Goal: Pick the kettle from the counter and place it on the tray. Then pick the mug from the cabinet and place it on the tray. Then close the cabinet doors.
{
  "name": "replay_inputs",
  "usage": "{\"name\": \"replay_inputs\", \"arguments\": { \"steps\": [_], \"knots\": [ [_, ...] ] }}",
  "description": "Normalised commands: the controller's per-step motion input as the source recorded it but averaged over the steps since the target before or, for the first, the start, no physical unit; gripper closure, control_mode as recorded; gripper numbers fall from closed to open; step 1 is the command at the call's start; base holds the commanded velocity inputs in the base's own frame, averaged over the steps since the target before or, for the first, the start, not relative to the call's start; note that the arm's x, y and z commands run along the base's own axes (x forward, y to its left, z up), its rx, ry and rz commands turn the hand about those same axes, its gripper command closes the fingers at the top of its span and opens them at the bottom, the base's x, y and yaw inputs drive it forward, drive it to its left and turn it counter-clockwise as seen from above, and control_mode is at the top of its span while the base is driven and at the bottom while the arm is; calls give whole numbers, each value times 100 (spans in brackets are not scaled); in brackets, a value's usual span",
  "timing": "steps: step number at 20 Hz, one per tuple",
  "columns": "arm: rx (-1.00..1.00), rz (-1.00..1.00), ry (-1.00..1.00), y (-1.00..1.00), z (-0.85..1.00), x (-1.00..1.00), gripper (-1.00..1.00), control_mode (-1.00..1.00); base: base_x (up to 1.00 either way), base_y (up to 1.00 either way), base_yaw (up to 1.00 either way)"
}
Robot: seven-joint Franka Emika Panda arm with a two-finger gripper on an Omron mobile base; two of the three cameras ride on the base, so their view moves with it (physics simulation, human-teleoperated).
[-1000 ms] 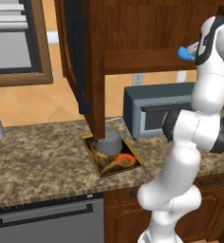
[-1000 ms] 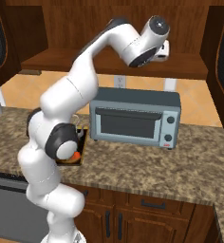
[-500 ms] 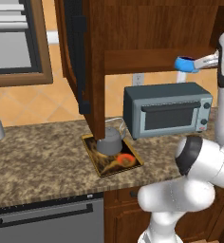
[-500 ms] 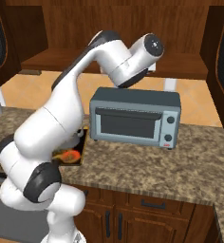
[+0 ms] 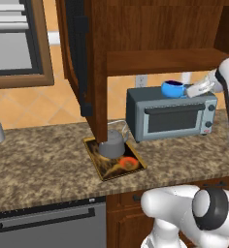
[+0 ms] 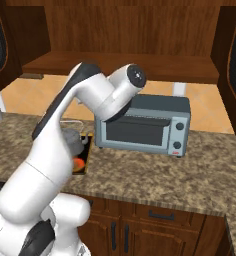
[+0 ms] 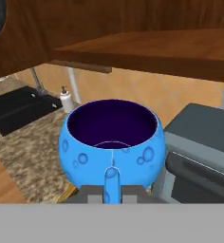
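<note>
One item left to place: my gripper (image 7: 112, 197), clamped on the mug (image 5: 173, 89), has dropped out of the cabinet (image 5: 136, 34) toward the tray (image 5: 104, 167) beside the kettle (image 5: 111, 144).

The light is bright and even all over, with no glare. A soft shadow lies under the cabinet (image 5: 136, 34) (its inside looks darker). Everything looks a bit fuzzy and blocky, most of all the hand view.

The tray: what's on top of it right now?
The kettle sits on the tray, toward its back end; the front part is bare. The cabinet door covers only the kettle's upper left edge.
</note>
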Motion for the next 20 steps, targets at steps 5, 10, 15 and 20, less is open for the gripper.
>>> {"name": "replay_inputs", "arguments": {
  "steps": [5, 10, 15, 20],
  "knots": [
    [-1, 20, 4, 75, -65, -27, 100, -100, 0, 0, 0],
    [-6, 13, 25, 66, -87, 6, 100, -100, 0, 0, 0],
    [-13, 15, 15, 50, -80, 2, 100, -100, 0, 0, 0],
    [-15, 22, 1, 19, -68, -1, 100, -100, 0, 0, 0]
  ]
}}
